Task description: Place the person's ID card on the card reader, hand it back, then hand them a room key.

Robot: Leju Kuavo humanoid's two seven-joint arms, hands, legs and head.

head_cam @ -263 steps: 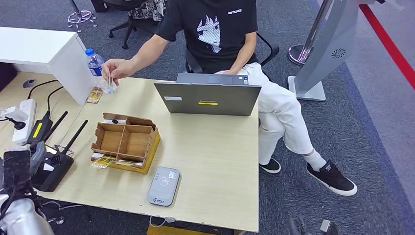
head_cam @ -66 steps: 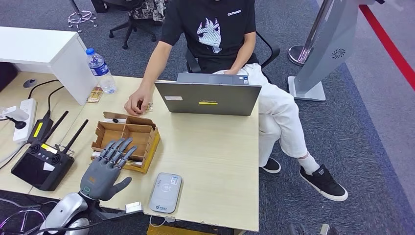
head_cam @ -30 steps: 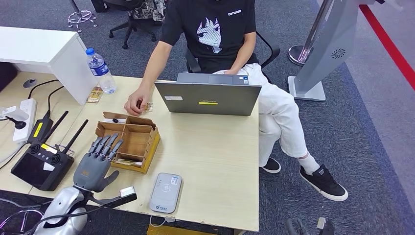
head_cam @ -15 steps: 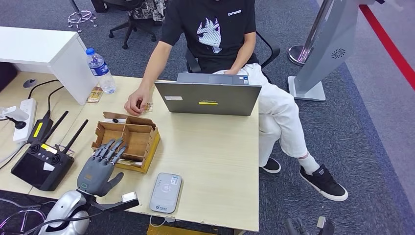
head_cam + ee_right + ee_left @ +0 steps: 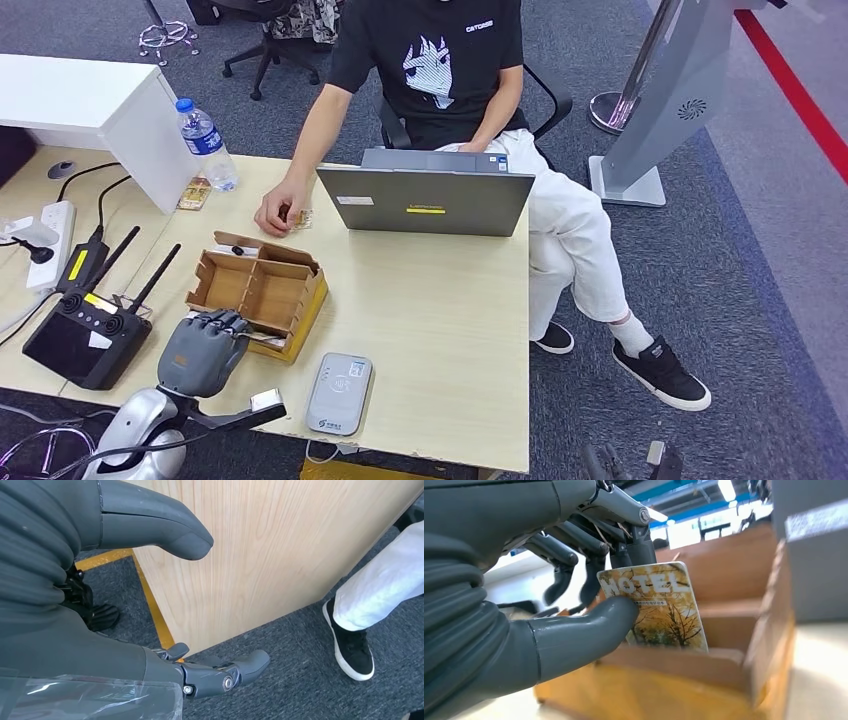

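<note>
Pale wood: our table [image 5: 430,330] carries a laptop [image 5: 423,201], the cardboard box [image 5: 258,290] and the grey card reader [image 5: 338,393] near our edge. Our left hand [image 5: 200,352] sits at the box's near wall, pinching a hotel key card [image 5: 659,607] between thumb and fingers. Our right hand [image 5: 150,605] hangs unclenched beside the table, holding nothing. The person's hand [image 5: 276,213] rests by the laptop on a small card [image 5: 301,218].

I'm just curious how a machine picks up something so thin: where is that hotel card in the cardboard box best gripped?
By its upper edge, from above. The hotel card stands upright in the cardboard box, its lower part behind the wall, so only the top is free. The left robot hand pinches it there, thumb on one face, fingers on the other.
</note>
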